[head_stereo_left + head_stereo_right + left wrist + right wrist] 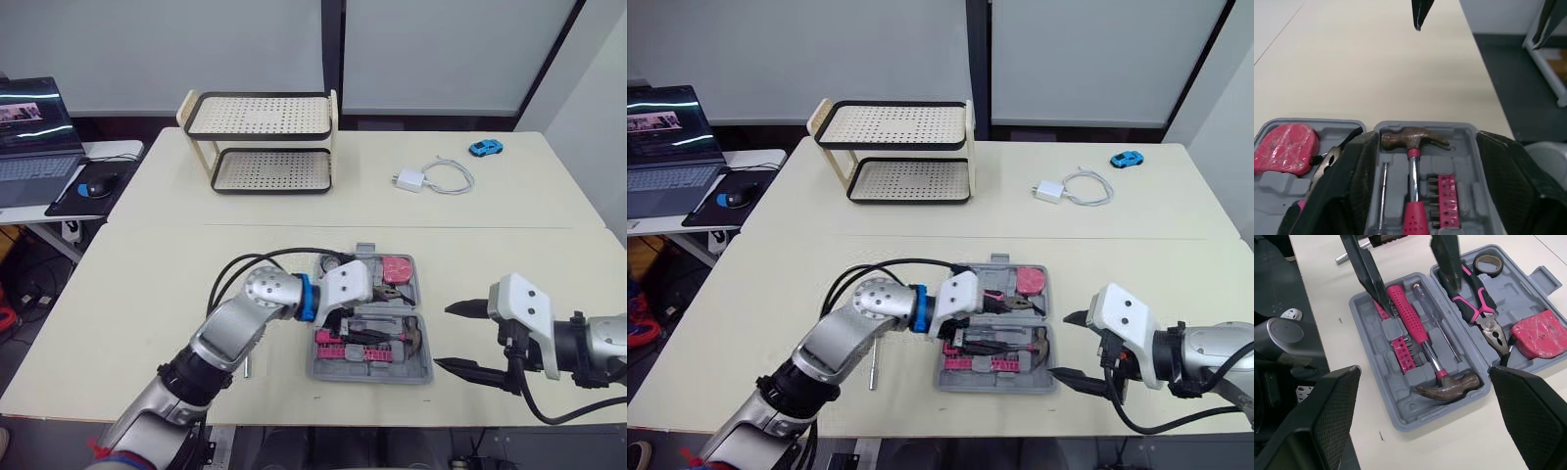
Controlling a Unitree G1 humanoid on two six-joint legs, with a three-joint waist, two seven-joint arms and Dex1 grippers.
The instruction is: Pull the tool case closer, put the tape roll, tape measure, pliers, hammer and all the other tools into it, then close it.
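Right wrist view: tool case (1406,411) holds hammer (1414,327), pliers (1491,331), tape measure (1540,335).

Head stereo pair high above table (294,211); both wrist cameras close over shared tool case (1400,418).

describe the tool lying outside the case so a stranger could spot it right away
Find the open grey tool case near the front edge of the cream table. Just off its left side, a slim silver rod lies on the bare tabletop. Unlike the pink-handled tools packed inside, it is plain metal and lies alone.
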